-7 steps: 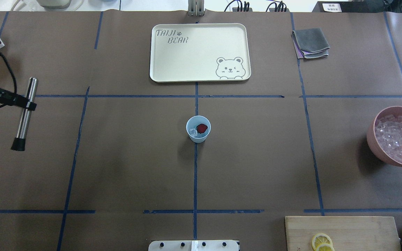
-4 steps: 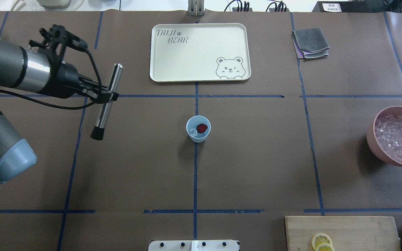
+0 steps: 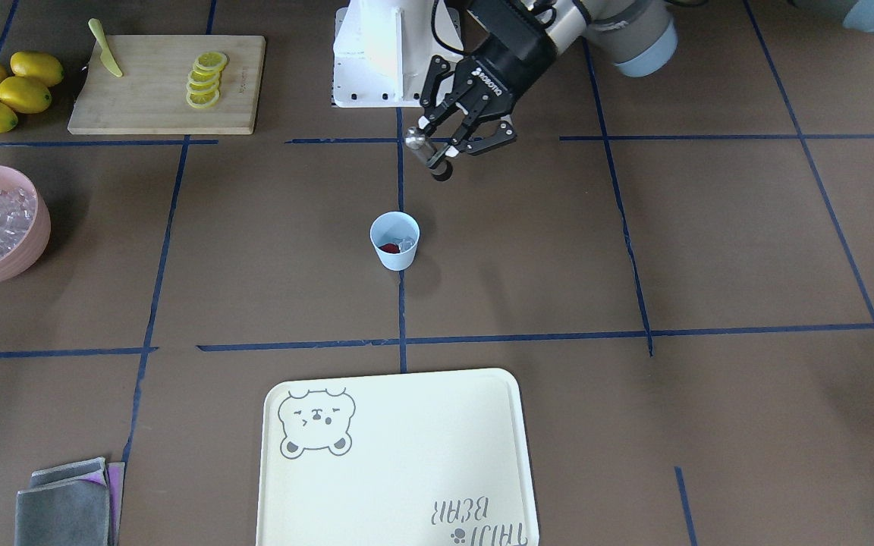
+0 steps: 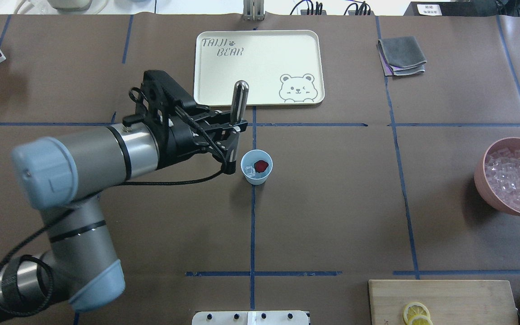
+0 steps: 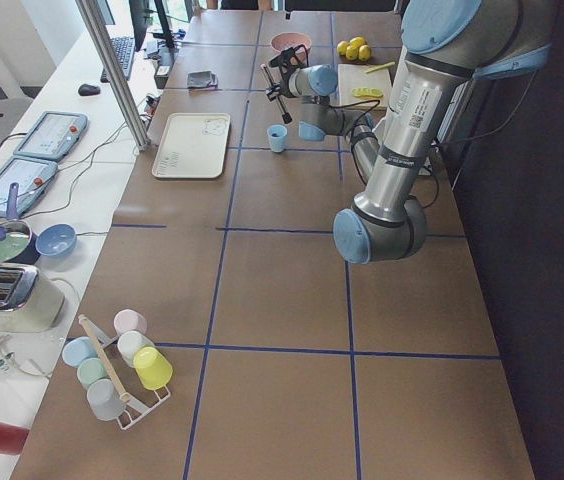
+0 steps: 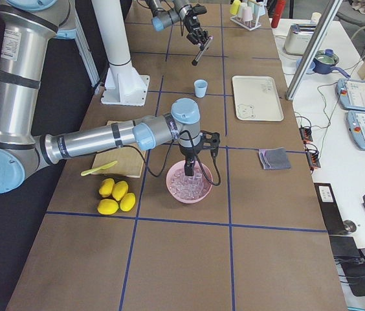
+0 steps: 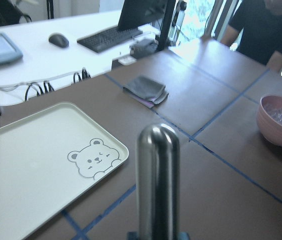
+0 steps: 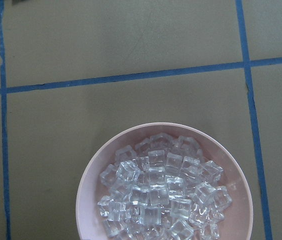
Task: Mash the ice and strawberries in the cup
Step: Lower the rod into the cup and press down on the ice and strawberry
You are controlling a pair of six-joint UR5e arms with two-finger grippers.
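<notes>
The left pincer is clenched on a tilted steel muddler, its black end near the cup but outside it. The cup stands upright mid-bench, holding the strawberry and ice. The right pincer hangs over the pink bowl; it is open.

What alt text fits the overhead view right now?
The left gripper holds a metal muddler, its black tip just left of the blue cup, which holds a strawberry and ice, at the table's centre. A cream bear tray lies beyond the cup; a pink bowl of ice cubes sits at the right edge.
</notes>
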